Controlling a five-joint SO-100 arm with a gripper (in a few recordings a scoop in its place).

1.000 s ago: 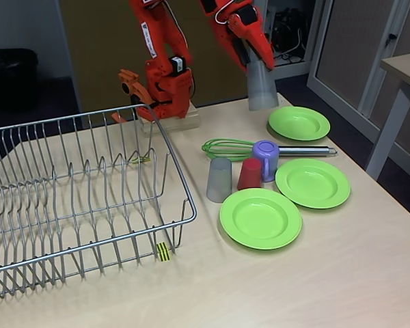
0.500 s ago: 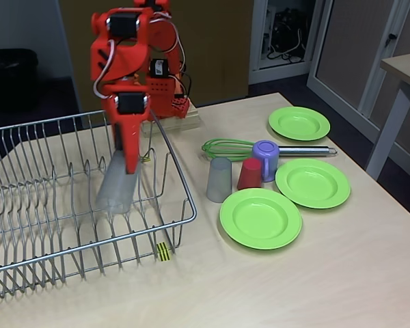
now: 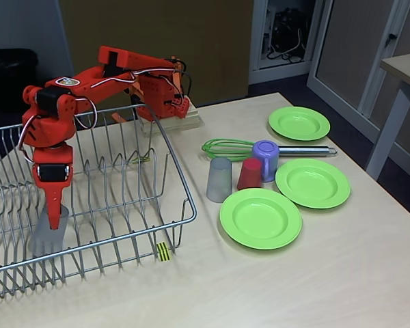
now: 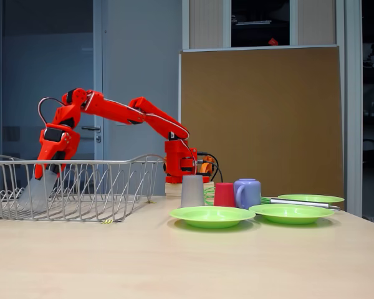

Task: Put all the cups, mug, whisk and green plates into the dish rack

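One translucent grey tumbler (image 3: 48, 234) sits inside the dish rack (image 3: 181, 179), near its front rail at the left of the fixed view from above, held in the orange gripper (image 3: 53, 220), whose fingers are closed around its upper part. The arm reaches from its base at the table's far side, over the rack's back rail, with the gripper pointing down. In the low side view the same tumbler (image 4: 36, 190) leans inside the rack (image 4: 137, 180) at its left end, under the gripper (image 4: 45, 177).

Remaining items on the table (image 3: 342, 273), right of the rack:
- A second grey tumbler (image 3: 219, 180), upside down, just beside the red cup (image 3: 249, 173), also upside down.
- The lilac mug (image 3: 266, 159), just behind the red cup, standing against the whisk (image 3: 260, 147).
- The whisk lies flat, green loops toward the rack, silver handle pointing right.
- Three green plates: the nearest plate (image 3: 260, 218) in front of the cups, a second plate (image 3: 312, 182) to the right of the mug, and a far plate (image 3: 298, 123) behind the whisk handle.

A yellow-black striped tag (image 3: 163, 251) hangs on the rack's front edge.
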